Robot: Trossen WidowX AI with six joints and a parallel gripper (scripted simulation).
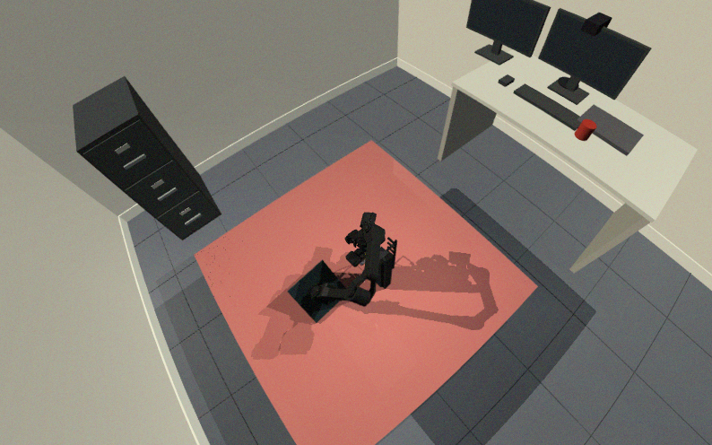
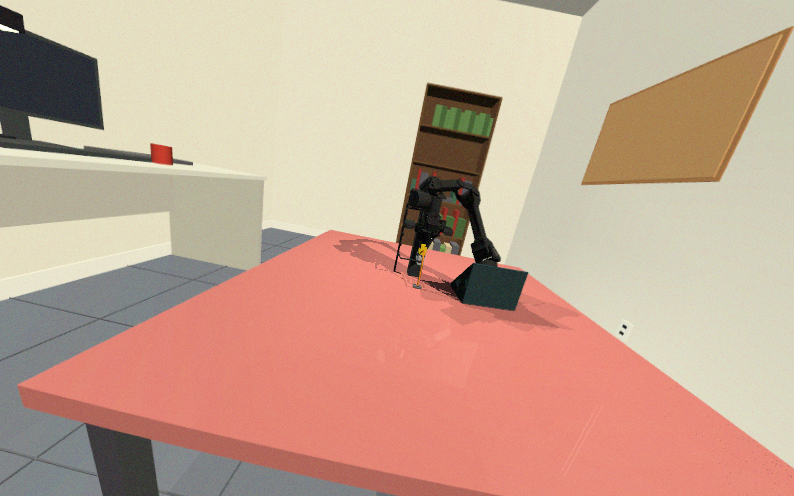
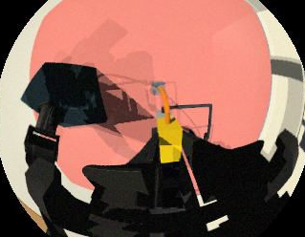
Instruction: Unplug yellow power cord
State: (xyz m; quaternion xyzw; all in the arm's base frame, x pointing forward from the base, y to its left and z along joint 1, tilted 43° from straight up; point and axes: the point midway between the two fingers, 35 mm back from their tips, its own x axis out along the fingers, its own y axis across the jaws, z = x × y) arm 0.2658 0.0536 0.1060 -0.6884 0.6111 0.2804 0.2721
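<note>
The yellow plug [image 2: 422, 249] [image 3: 170, 139] is upright above the table, with dark fingers on both sides. My gripper [image 3: 168, 135] is shut on the yellow plug. An orange-yellow cord [image 2: 420, 271] [image 3: 166, 107] runs from the plug down to a small grey fitting [image 2: 417, 286] [image 3: 158, 86] on the table. The power strip is hard to make out; a dark upright block [image 2: 413, 266] stands close beside the cord. I cannot tell whether the plug touches the strip. In the top view the arm hides the plug and cord.
The arm rises from a dark teal box [image 1: 316, 310] [image 2: 493, 289] [image 3: 73, 81] on the red table [image 1: 420, 353] [image 2: 277, 382] [image 3: 195, 43]. A thin black frame [image 2: 397, 249] [image 3: 211, 119] stands near the plug. A white desk [image 1: 663, 160] with a red cup [image 1: 585, 129] is off to one side.
</note>
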